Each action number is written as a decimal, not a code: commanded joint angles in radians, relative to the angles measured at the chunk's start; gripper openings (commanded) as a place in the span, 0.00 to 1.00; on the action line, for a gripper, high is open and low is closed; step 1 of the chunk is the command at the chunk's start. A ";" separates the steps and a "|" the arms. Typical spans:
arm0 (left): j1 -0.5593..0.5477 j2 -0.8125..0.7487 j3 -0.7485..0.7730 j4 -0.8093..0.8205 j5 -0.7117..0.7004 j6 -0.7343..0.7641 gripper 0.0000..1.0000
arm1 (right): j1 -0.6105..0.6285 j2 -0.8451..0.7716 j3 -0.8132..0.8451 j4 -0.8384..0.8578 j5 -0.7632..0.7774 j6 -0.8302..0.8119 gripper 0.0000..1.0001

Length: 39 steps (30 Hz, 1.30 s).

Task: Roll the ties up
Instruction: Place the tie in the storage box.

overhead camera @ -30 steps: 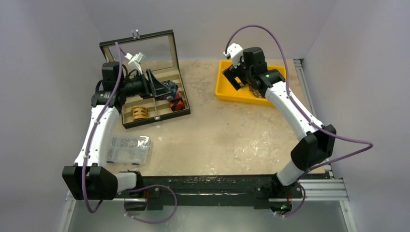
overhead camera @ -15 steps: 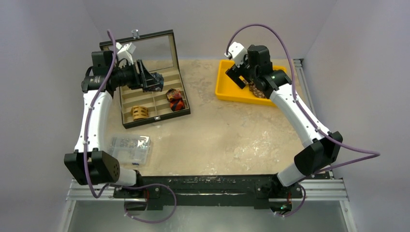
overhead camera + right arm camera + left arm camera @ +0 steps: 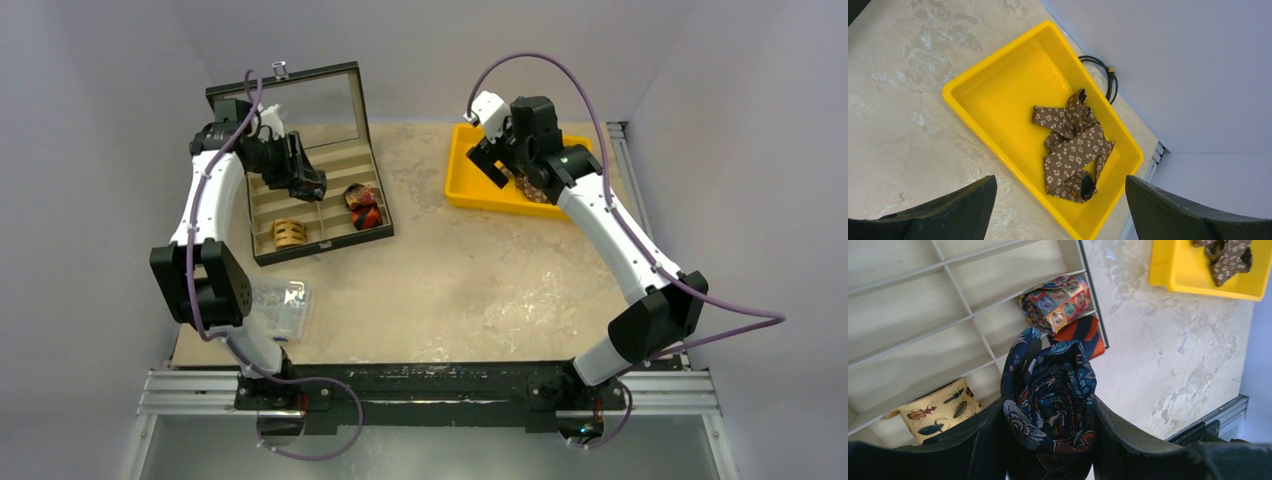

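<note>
Left gripper (image 3: 1050, 437) is partly closed, clamped on the rolled navy floral tie (image 3: 1048, 390), hovering over the box (image 3: 963, 300) at the table's far-left corner (a tan beetle coil (image 3: 935, 412), a multicoloured coil (image 3: 1058, 302) and an orange-striped coil (image 3: 1080, 335) sit in its compartments). Far right: the right gripper (image 3: 487, 160) has its jaws spread wide and empty above the yellow tray (image 3: 998, 115), where the brown dotted tie (image 3: 1073, 150) lies crumpled.

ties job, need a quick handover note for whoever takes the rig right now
Left gripper: shut on the rolled navy floral tie, above the case.
Right gripper: open, empty, above the yellow tray.
Done: multicolour roll, striped roll and tan insect roll sit in the case.
To do: stow the held tie, then roll the loose brown dotted tie lying in the tray.
</note>
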 commanded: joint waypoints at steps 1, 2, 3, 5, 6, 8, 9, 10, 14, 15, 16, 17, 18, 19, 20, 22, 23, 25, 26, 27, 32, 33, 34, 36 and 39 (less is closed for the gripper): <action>0.007 0.061 0.051 0.038 -0.049 0.046 0.00 | -0.004 0.005 0.014 -0.007 0.007 0.004 0.98; 0.008 0.076 0.050 0.050 -0.063 0.037 0.00 | -0.004 0.008 0.014 -0.010 0.011 0.003 0.98; 0.007 0.092 0.051 0.064 -0.082 0.032 0.00 | -0.005 0.010 0.014 -0.013 0.013 0.000 0.98; 0.008 0.135 0.060 0.067 -0.123 0.025 0.00 | -0.005 0.013 0.013 -0.017 0.020 -0.002 0.98; 0.008 0.158 0.070 0.058 -0.135 0.024 0.00 | -0.005 0.017 0.013 -0.019 0.023 -0.004 0.98; 0.007 0.202 0.097 0.030 -0.155 0.025 0.00 | -0.005 0.024 0.018 -0.025 0.028 -0.005 0.98; 0.009 0.220 0.104 0.019 -0.166 0.019 0.00 | -0.005 0.027 0.021 -0.026 0.031 -0.006 0.98; 0.008 0.232 0.105 0.017 -0.184 0.013 0.00 | -0.004 0.030 0.023 -0.026 0.034 -0.008 0.98; 0.009 0.272 0.107 0.021 -0.229 0.016 0.00 | -0.005 0.040 0.030 -0.035 0.041 -0.010 0.98; 0.008 0.283 0.110 0.018 -0.237 0.016 0.00 | -0.005 0.044 0.031 -0.037 0.042 -0.009 0.98; 0.007 0.293 0.113 0.016 -0.249 0.013 0.00 | -0.005 0.046 0.032 -0.038 0.044 -0.009 0.98; 0.009 0.305 0.113 0.016 -0.262 0.012 0.00 | -0.005 0.047 0.033 -0.041 0.046 -0.009 0.98; 0.009 0.314 0.114 0.016 -0.280 0.010 0.00 | -0.004 0.049 0.032 -0.042 0.046 -0.009 0.98; 0.010 0.323 0.112 0.018 -0.296 0.007 0.00 | -0.005 0.051 0.034 -0.044 0.047 -0.009 0.98; 0.011 0.336 0.109 0.021 -0.311 0.004 0.00 | -0.006 0.052 0.035 -0.046 0.047 -0.009 0.98; 0.017 0.353 0.107 0.021 -0.335 -0.005 0.00 | -0.005 0.054 0.035 -0.050 0.050 -0.009 0.98; 0.020 0.360 0.107 0.022 -0.344 -0.008 0.00 | -0.004 0.056 0.036 -0.052 0.053 -0.009 0.98; 0.023 0.369 0.093 0.037 -0.364 -0.016 0.00 | -0.005 0.058 0.037 -0.053 0.054 -0.010 0.98; 0.023 0.369 0.082 0.051 -0.365 -0.017 0.00 | -0.005 0.059 0.038 -0.056 0.054 -0.011 0.98; 0.023 0.371 0.074 0.065 -0.366 -0.018 0.00 | -0.005 0.061 0.040 -0.057 0.054 -0.010 0.98; 0.024 0.396 0.064 0.081 -0.424 -0.019 0.00 | -0.004 0.069 0.047 -0.064 0.058 -0.011 0.98; 0.024 0.400 0.058 0.082 -0.437 -0.018 0.00 | -0.005 0.070 0.048 -0.065 0.061 -0.013 0.98; 0.024 0.399 0.051 0.082 -0.445 -0.013 0.00 | -0.004 0.072 0.048 -0.066 0.061 -0.014 0.98; 0.026 0.392 0.041 0.084 -0.446 -0.013 0.00 | -0.005 0.072 0.046 -0.066 0.065 -0.016 0.98; 0.027 0.375 0.030 0.059 -0.459 -0.014 0.00 | -0.004 0.072 0.045 -0.061 0.072 -0.018 0.98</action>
